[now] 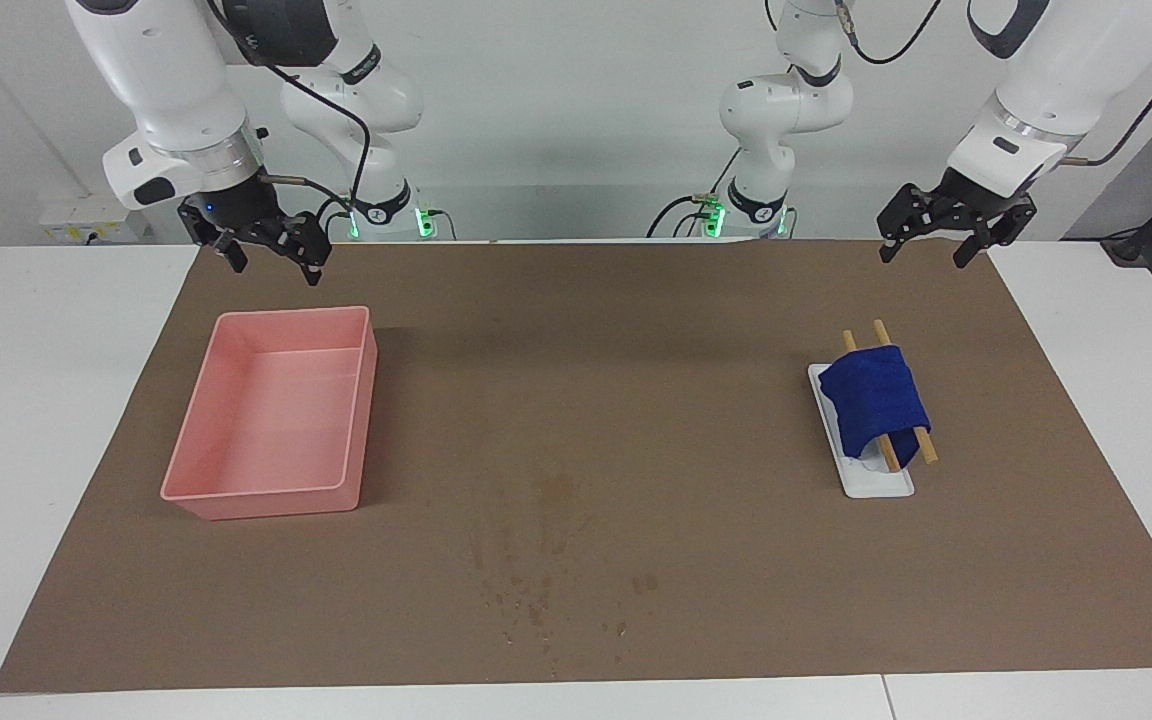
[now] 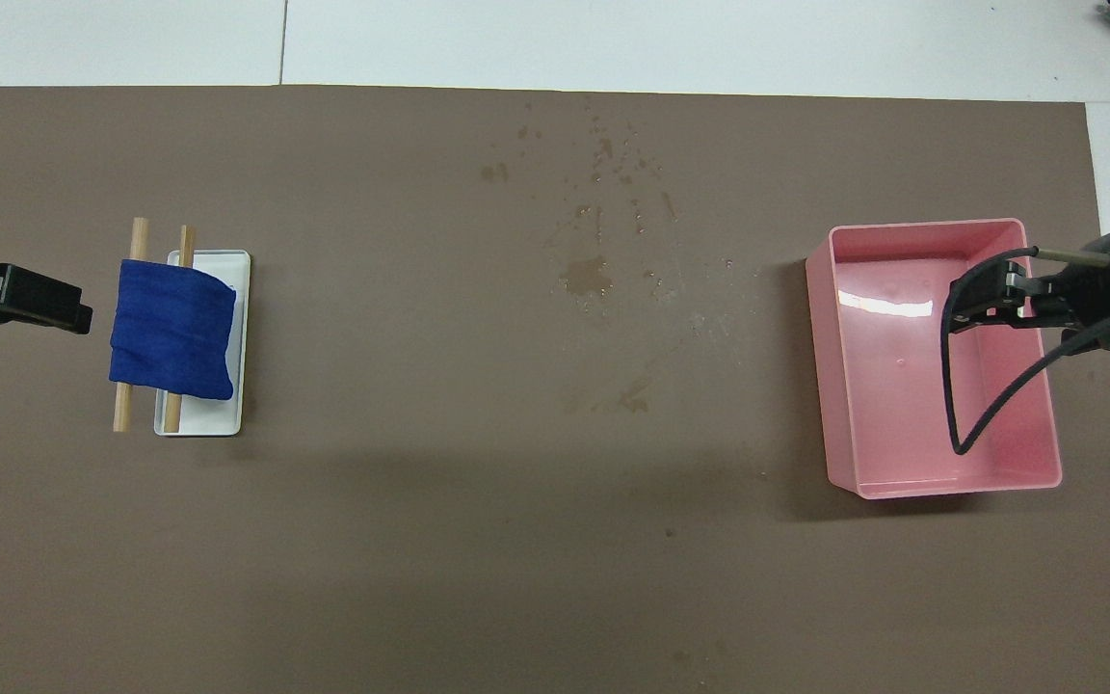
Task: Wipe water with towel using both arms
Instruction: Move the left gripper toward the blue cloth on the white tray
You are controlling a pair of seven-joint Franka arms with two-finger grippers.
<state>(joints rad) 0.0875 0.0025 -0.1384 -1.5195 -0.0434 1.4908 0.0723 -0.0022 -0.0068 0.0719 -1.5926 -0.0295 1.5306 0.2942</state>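
Observation:
The deep-blue towel (image 1: 876,400) hangs folded over two wooden sticks on a white stand (image 1: 881,482), toward the left arm's end of the brown mat; it also shows in the overhead view (image 2: 172,333). The water (image 1: 556,495) is a darker blotch with scattered specks (image 1: 536,600) mid-mat, farther from the robots than the towel; it also shows in the overhead view (image 2: 586,275). My left gripper (image 1: 924,258) is open and empty, raised over the mat beside the towel stand, apart from it (image 2: 73,313). My right gripper (image 1: 274,272) is open and empty, raised over the pink tray's edge (image 2: 989,294).
A pink tray (image 1: 191,490) stands empty at the right arm's end of the mat (image 2: 844,289). The brown mat (image 1: 696,330) covers most of the white table. A black cable loops from the right wrist over the tray (image 2: 948,386).

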